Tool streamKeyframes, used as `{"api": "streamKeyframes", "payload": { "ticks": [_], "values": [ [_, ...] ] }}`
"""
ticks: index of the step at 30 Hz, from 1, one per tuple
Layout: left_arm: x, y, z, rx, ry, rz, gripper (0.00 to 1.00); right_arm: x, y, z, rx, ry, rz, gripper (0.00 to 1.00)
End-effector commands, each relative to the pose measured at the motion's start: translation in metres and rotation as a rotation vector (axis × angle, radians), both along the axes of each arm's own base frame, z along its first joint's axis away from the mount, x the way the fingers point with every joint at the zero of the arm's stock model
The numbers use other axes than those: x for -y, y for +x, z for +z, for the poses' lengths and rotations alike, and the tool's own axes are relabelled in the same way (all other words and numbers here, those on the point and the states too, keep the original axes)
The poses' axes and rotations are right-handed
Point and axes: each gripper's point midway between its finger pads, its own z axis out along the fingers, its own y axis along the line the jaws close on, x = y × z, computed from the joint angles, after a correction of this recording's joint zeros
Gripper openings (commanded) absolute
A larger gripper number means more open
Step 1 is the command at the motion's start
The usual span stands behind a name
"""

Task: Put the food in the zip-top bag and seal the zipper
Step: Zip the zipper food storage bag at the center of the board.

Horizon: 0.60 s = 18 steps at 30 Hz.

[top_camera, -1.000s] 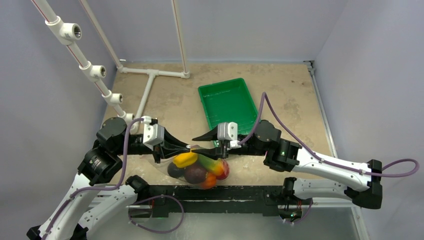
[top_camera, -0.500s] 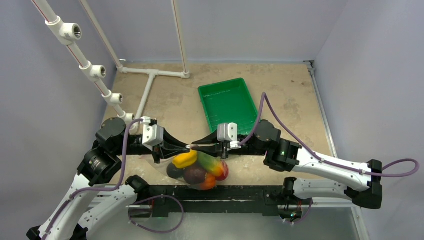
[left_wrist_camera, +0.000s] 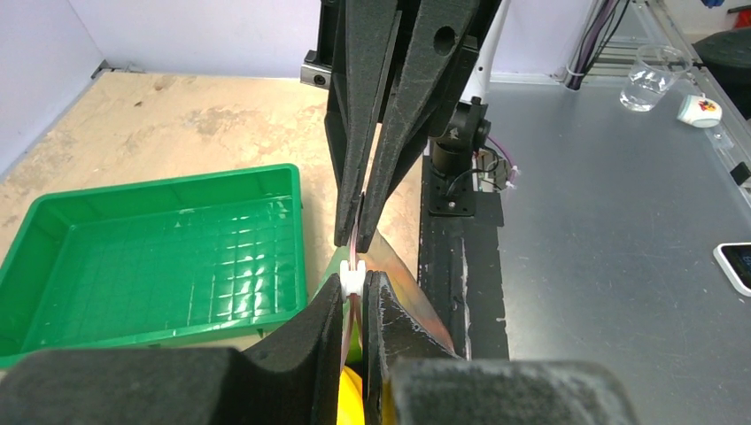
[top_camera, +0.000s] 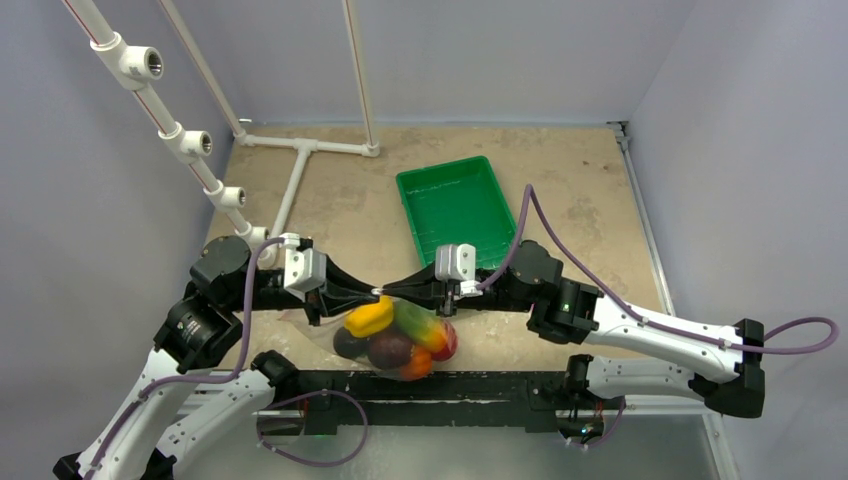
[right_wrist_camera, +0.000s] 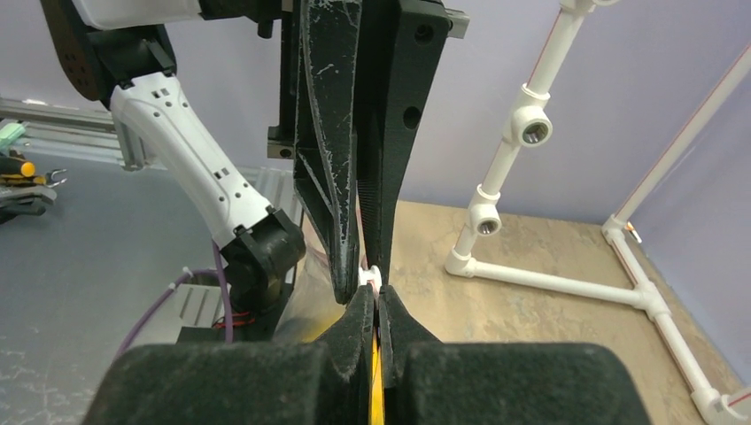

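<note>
A: Starting at the left of the overhead view, what is the left gripper [top_camera: 372, 293] doing?

B: It is clamping down on the zipper [left_wrist_camera: 356, 252], low in the middle of the frame. In its wrist view a white tab [left_wrist_camera: 352, 276] is sitting right at its fingertips, on the pink strip.

A: And where are the bag [top_camera: 328, 323] and the food [top_camera: 392, 338]?

B: The bag is hanging just below the meeting point. The food is already inside it, bunching at the bottom near the table's front edge.

A: Moving right, what about the right gripper [top_camera: 392, 292]?

B: It is pinching the same strip, tip to tip with the left one. The two are nearly touching, so neither arm is nearer.

A: Which way is the zipper running?

B: Left to right in the overhead view, along the line the two sets of fingers are making. For each gripper the strip is lying straight ahead, toward the other.

A: So what is the next move turning on?

B: I judge it to be a slide along that axis, one gripper anchoring and the other drawing away. How much of the mouth is already sealed, I cannot tell.

A: Anything farther right?

B: The tray [top_camera: 455, 205] is sitting above and right of centre, close to the bag in the overhead view.
</note>
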Motion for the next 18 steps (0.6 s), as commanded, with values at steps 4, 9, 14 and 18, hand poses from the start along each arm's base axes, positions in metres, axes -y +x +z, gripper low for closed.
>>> {"api": "streamKeyframes", "payload": {
  "ticks": [4, 9, 14, 18],
  "values": [
    [-0.005, 0.002, 0.014, 0.054, -0.034, 0.039, 0.0, 0.022, 0.043, 0.038, -0.005, 0.139, -0.272, 0.0],
    [-0.009, 0.007, 0.012, 0.049, -0.03, 0.089, 0.0, 0.037, 0.059, 0.043, -0.018, 0.187, -0.384, 0.0],
    [-0.013, 0.01, 0.011, 0.041, -0.022, 0.131, 0.0, 0.051, 0.076, 0.045, -0.038, 0.217, -0.504, 0.0],
    [-0.017, 0.014, 0.01, 0.031, -0.015, 0.171, 0.0, 0.059, 0.091, 0.041, -0.065, 0.237, -0.599, 0.0]
  ]
}}
